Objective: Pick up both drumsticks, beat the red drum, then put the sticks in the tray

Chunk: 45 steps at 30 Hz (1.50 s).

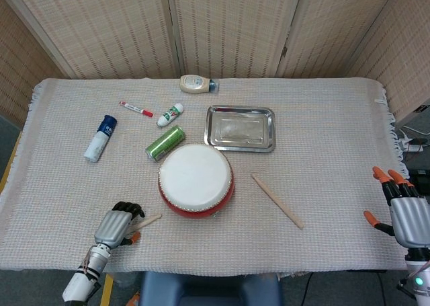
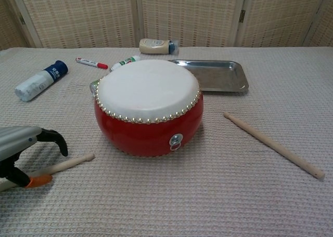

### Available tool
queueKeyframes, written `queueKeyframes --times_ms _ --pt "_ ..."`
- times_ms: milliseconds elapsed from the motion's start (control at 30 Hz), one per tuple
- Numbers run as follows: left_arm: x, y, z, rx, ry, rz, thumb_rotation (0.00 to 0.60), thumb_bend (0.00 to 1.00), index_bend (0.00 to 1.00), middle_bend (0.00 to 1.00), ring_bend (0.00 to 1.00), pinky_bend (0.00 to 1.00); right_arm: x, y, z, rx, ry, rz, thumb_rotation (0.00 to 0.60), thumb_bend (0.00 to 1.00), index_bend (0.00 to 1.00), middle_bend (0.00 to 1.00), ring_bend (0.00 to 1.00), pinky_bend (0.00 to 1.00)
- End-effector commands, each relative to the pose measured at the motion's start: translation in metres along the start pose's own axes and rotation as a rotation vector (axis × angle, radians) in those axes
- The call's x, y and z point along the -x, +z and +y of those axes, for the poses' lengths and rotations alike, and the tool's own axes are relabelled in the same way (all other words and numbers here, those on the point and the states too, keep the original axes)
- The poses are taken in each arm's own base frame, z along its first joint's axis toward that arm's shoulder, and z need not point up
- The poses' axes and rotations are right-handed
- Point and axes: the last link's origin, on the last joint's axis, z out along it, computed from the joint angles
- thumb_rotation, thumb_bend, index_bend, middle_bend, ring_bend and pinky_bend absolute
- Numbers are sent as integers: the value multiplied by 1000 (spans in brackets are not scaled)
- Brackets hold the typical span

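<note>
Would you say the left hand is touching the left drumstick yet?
Cannot tell. In the chest view the left hand arches over the left drumstick, fingers on both sides, but no contact or gap shows plainly.

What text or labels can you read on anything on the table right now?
Nothing reads clearly in either view.
Blue-and-white tube: white marks on the blue part, too small to read.
White bottle with a green label: print blurred.
Red marker: white band, no legible print.
Green can: no legible text.
Beige bottle: no text shows.
Drum, tray, drumsticks: no markings.
</note>
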Motion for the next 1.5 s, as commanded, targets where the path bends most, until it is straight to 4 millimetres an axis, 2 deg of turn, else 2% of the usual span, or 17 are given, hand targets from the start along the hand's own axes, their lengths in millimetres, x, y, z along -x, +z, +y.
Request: queueKeyframes --times_ms 33,633,900,1000,1100,1267,1500 --pt "2 4 0 -12 8 -3 600 330 382 224 164 151 0 0 0 1 1 -1 600 120 68 206 76 233" --pt "12 11 1 -14 6 -33 600 433 510 258 178 161 2 2 2 11 8 -13 600 120 71 206 76 233" --pt "8 8 0 5 -37 14 600 468 576 311 200 176 2 3 1 11 15 -15 600 120 73 206 76 233" --pt "1 4 -5 13 -75 75 600 468 585 328 217 187 2 3 1 10 17 -12 600 121 73 206 76 233" --pt "-9 -2 -13 24 -141 141 600 474 599 352 236 198 1 3 1 7 20 -8 600 121 73 206 76 233" --pt "-31 -8 -35 52 -344 236 600 522 610 378 258 218 0 3 0 9 22 -4 600 120 74 206 76 233" --pt "-55 -5 -72 54 -741 306 600 540 602 428 326 271 -1 2 -1 11 23 -1 600 120 75 206 77 233"
